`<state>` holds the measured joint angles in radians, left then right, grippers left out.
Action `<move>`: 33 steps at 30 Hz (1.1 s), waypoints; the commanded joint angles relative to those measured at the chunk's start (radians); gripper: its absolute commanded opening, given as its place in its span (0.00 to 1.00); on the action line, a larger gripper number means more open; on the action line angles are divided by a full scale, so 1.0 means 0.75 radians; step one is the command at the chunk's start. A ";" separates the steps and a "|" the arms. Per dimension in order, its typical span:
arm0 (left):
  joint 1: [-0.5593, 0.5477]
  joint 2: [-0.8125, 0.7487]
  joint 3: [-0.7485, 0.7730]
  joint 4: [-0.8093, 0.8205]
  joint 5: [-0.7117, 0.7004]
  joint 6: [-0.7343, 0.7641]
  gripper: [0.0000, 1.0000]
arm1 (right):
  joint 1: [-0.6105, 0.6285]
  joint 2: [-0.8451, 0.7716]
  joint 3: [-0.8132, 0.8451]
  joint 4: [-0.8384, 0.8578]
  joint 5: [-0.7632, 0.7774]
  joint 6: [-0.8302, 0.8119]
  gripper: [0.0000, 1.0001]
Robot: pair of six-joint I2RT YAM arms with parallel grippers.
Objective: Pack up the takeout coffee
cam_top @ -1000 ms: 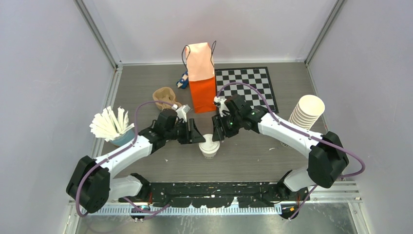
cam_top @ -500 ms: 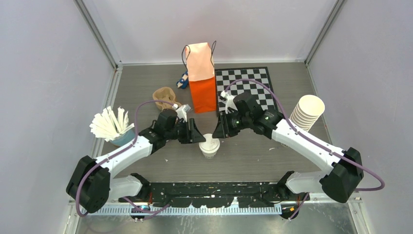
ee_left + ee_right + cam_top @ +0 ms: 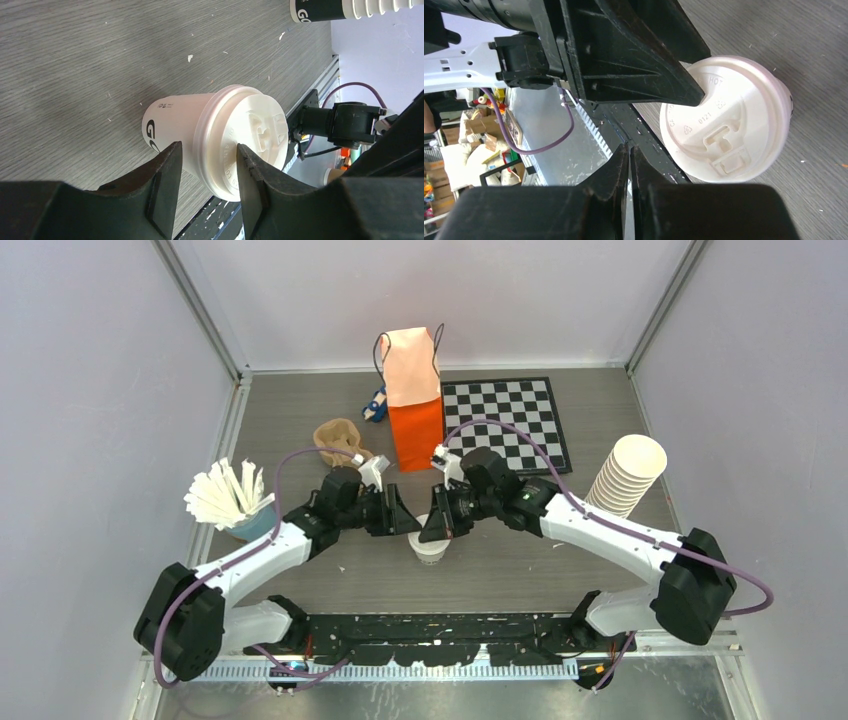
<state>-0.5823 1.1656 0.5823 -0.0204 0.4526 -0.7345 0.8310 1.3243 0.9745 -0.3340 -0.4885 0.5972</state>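
The takeout coffee (image 3: 432,550), a small white paper cup with a white sip lid, stands upright on the table in front of both arms. My left gripper (image 3: 407,523) is open at the cup's left side. In the left wrist view (image 3: 206,147) its two fingertips straddle the rim of the lid (image 3: 250,135). My right gripper (image 3: 436,529) is shut and empty, low over the near edge of the lid. In the right wrist view (image 3: 629,147) the lid (image 3: 729,135) lies just beyond it. The orange paper bag (image 3: 415,410) stands open behind the cup.
A tall stack of lidless cups (image 3: 627,472) stands at the right. A checkerboard mat (image 3: 510,420) lies right of the bag. A blue cup of white sticks (image 3: 228,500) stands at the left, with a brown cardboard piece (image 3: 338,438) and a small blue object (image 3: 376,405) behind.
My right gripper has swung left and up, from beside the bag to just over the cup's lid. The left gripper and the cup have stayed put.
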 commanded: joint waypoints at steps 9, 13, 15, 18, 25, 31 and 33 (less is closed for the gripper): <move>-0.003 -0.032 -0.040 -0.012 -0.031 0.012 0.45 | 0.011 0.039 -0.040 0.067 0.039 -0.022 0.11; -0.004 -0.031 -0.040 -0.010 -0.029 0.010 0.44 | 0.009 0.056 -0.032 0.026 0.068 -0.064 0.12; -0.004 -0.030 -0.035 -0.012 -0.028 0.010 0.45 | 0.010 0.063 -0.031 0.018 0.074 -0.081 0.13; -0.003 -0.025 -0.032 -0.011 -0.026 0.011 0.45 | 0.009 0.074 -0.037 0.013 0.084 -0.096 0.13; -0.005 -0.010 -0.032 -0.010 -0.020 0.014 0.45 | -0.016 0.092 -0.067 0.006 0.088 -0.121 0.13; -0.004 -0.005 -0.032 -0.020 -0.029 0.024 0.44 | -0.018 0.079 -0.141 0.013 0.118 -0.129 0.14; -0.004 0.001 -0.030 -0.023 -0.031 0.026 0.44 | -0.018 0.079 -0.157 0.015 0.116 -0.132 0.14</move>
<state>-0.5827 1.1542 0.5713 -0.0170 0.4530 -0.7437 0.8207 1.3804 0.9062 -0.2790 -0.4461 0.5320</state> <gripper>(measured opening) 0.447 0.133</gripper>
